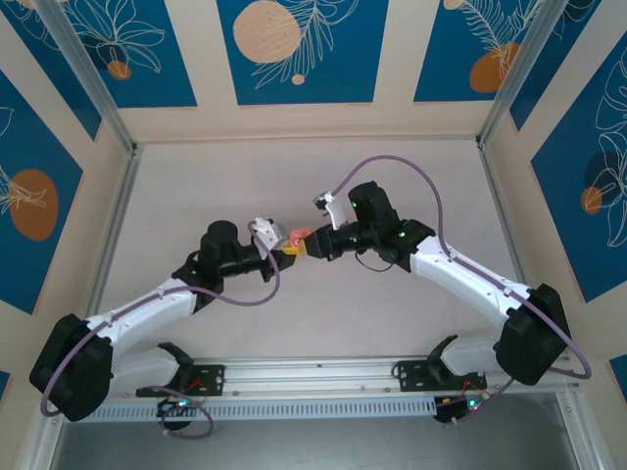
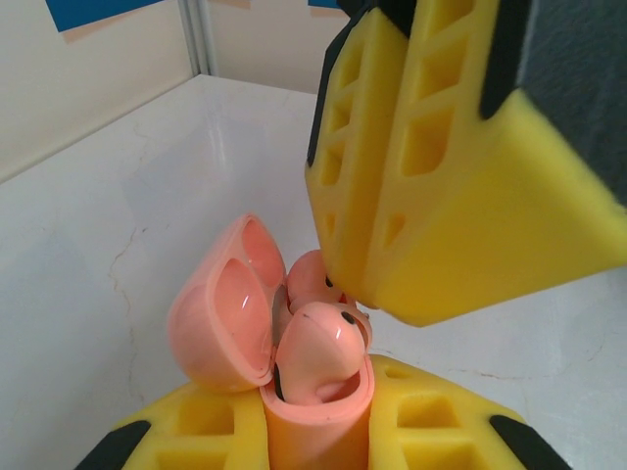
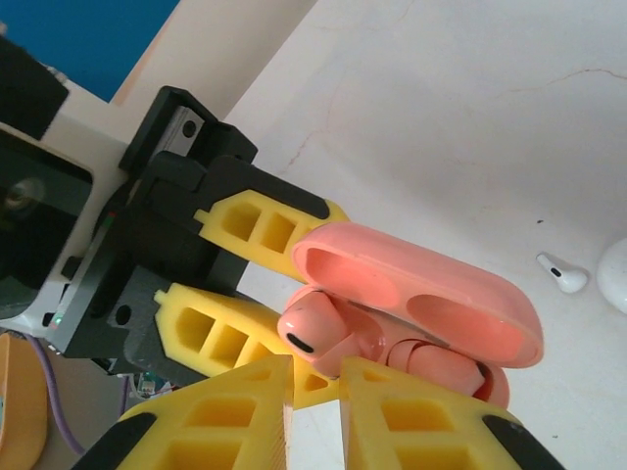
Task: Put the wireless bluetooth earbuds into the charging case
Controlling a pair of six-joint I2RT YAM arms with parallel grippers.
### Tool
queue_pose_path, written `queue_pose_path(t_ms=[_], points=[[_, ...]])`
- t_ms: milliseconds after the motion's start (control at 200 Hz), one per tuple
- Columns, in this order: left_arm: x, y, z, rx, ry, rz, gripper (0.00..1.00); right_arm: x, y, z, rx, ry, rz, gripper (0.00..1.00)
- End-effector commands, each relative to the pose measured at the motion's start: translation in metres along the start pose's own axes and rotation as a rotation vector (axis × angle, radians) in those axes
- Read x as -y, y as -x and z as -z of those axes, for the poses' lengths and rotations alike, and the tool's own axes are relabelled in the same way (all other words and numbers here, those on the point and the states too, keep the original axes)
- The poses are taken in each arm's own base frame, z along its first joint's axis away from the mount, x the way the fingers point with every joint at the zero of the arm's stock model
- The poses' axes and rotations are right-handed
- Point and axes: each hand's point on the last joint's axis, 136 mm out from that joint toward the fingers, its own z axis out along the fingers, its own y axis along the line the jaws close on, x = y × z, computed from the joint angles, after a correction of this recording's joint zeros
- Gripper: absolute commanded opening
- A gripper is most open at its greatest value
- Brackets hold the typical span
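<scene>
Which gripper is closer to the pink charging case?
Left. The left gripper clamps the pink charging case at its base; the right gripper hangs just above it, tips at a pink earbud.

**Charging case** [image 2: 220, 313] — salmon-pink and glossy, lid swung wide open on its hinge. Its base is clamped in the left gripper [image 2: 318, 441], raised above the table [image 3: 441, 117]. **Pinkish-red earbuds**, two: the near one [image 2: 318, 354] sits in a well of the base, its rounded head and dark sensor spots standing proud of the rim. The far one [image 2: 309, 279] is just behind it — how deep it sits cannot be told. **Whitish earbud** [image 3: 561, 274]: lies loose on the table, well apart from the case.
</scene>
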Motion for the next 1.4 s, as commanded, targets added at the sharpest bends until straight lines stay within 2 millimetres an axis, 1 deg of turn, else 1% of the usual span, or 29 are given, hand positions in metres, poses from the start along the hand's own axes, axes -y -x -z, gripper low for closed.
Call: queue_pose_path(t_ms=[0,260,490,630,755,900,995,1075,1165,1305,1395], points=[[0.010,0.009,0.003,0.034,-0.034,-0.023,0.15,0.000,0.009,0.002,0.011,-0.004,-0.003,0.20],[0.011,0.011,0.003,0.036,-0.035,-0.027,0.15,0.005,0.009,-0.006,-0.006,-0.005,-0.013,0.19],[0.011,0.011,0.004,0.035,-0.033,-0.030,0.15,0.012,0.013,-0.008,-0.003,-0.035,-0.015,0.20],[0.010,0.010,0.003,0.034,-0.031,-0.031,0.15,0.015,0.012,-0.008,-0.012,-0.058,-0.017,0.24],[0.010,0.009,0.003,0.031,-0.029,-0.028,0.15,0.011,0.014,0.002,0.006,-0.068,0.002,0.28],[0.010,0.008,0.004,0.030,-0.024,-0.028,0.15,0.003,0.018,0.018,0.043,-0.072,0.025,0.29],[0.010,0.007,0.005,0.030,-0.023,-0.027,0.15,-0.004,0.021,0.024,0.059,-0.059,0.035,0.29],[0.010,0.007,0.005,0.030,-0.024,-0.027,0.15,-0.010,0.022,0.024,0.058,-0.028,0.038,0.28],[0.010,0.007,0.005,0.029,-0.023,-0.027,0.15,-0.018,0.022,0.021,0.044,0.018,0.045,0.22],[0.010,0.006,0.006,0.029,-0.020,-0.025,0.15,-0.028,0.020,0.014,0.015,0.064,0.058,0.20],[0.011,0.007,0.006,0.031,-0.021,-0.025,0.15,-0.029,0.017,0.009,-0.005,0.072,0.059,0.20]])
